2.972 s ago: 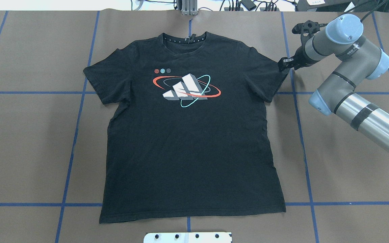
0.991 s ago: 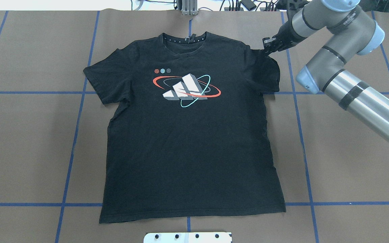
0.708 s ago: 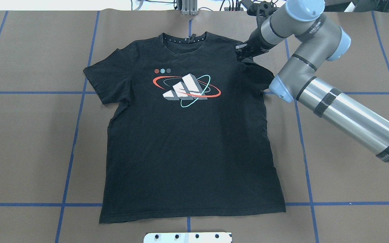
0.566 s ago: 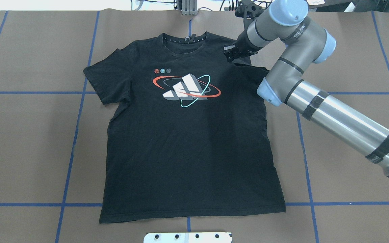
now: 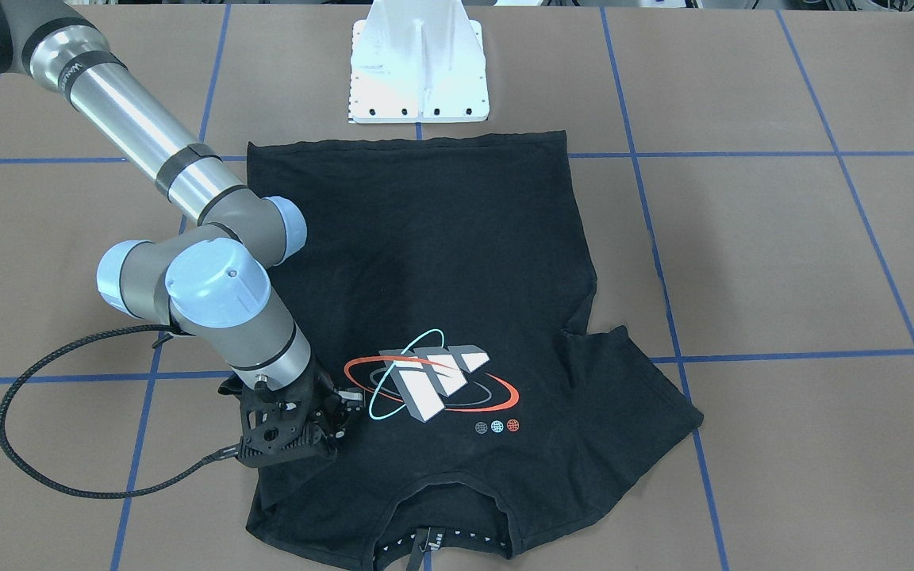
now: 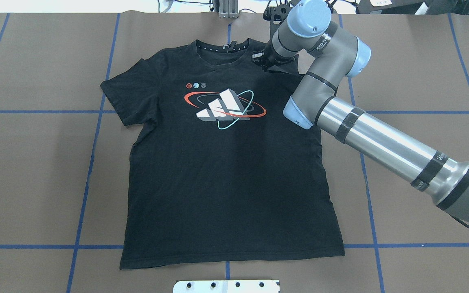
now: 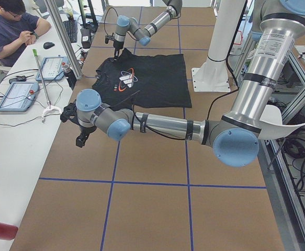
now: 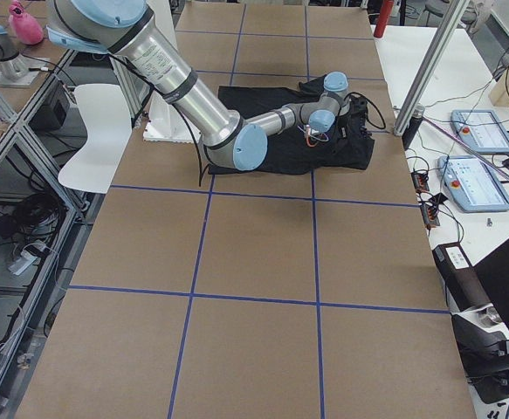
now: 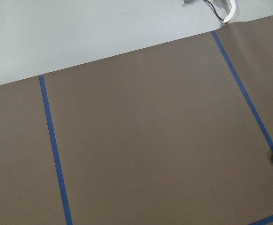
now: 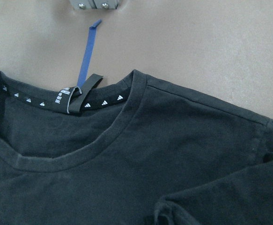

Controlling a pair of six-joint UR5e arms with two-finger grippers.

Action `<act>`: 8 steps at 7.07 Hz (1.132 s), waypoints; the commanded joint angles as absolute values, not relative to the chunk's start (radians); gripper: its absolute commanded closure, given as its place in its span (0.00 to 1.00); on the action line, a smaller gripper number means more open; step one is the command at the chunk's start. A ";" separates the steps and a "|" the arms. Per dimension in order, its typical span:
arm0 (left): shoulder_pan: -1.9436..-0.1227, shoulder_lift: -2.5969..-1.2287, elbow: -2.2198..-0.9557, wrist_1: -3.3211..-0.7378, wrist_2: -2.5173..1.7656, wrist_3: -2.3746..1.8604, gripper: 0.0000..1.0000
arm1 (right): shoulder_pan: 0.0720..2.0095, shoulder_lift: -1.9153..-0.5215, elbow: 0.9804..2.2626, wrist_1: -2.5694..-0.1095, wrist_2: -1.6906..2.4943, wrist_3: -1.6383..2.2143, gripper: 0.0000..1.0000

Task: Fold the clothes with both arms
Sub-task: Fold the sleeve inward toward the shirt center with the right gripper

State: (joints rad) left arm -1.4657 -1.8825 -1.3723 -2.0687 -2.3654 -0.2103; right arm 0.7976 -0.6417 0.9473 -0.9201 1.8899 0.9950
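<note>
Only one T-shirt, left arm, right arm.

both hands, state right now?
Right hand: closed, holding the T-shirt by its sleeve.
Left hand: empty, but whether open or closed cannot be told; it shows only in the exterior left view.
</note>
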 commanded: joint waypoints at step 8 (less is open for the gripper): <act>-1.465 -1.893 -1.351 -2.074 -2.365 -0.210 0.00 | 0.834 -0.571 0.940 -0.946 1.904 1.013 0.00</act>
State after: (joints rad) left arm -1.4650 -1.8862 -1.3582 -2.0724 -2.3654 -0.2102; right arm 0.7619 -0.5650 0.9184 -0.9311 1.7938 1.0278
